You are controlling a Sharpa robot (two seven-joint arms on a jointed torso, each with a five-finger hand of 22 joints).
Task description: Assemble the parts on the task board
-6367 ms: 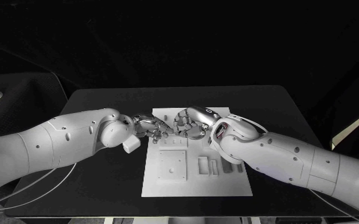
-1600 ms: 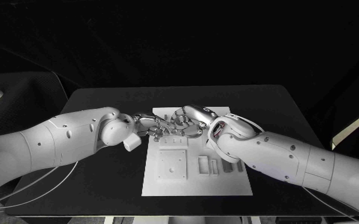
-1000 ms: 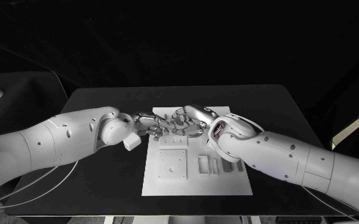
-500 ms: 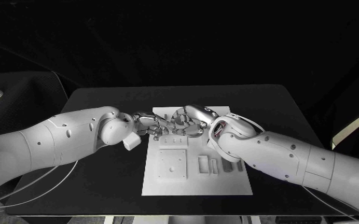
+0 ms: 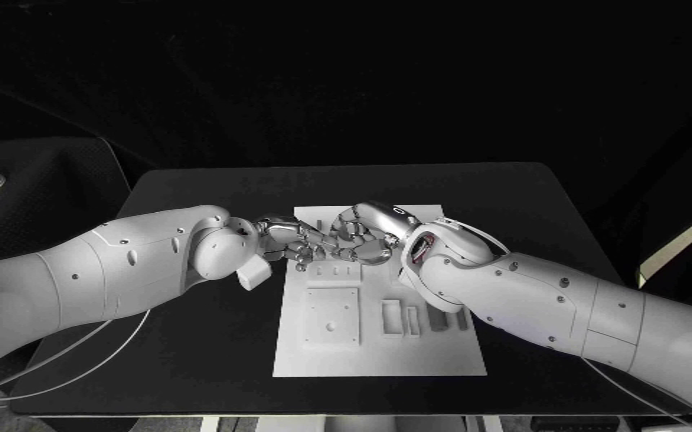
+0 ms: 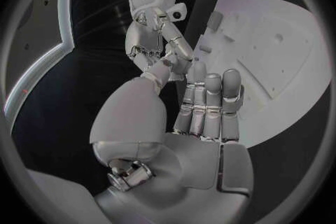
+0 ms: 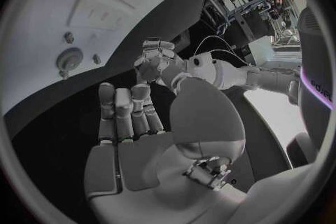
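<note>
White task board (image 5: 378, 350) lies mid-table on the black table (image 5: 188, 202), with grey parts (image 5: 392, 316) on its near half. Dark room behind. Both arms reach in over the board's far end. Left hand (image 5: 291, 243) and right hand (image 5: 368, 235) meet fingertip to fingertip above that edge. In the wrist views, each hand has its fingers bent and side by side. Can't tell whether anything is pinched between them.
</note>
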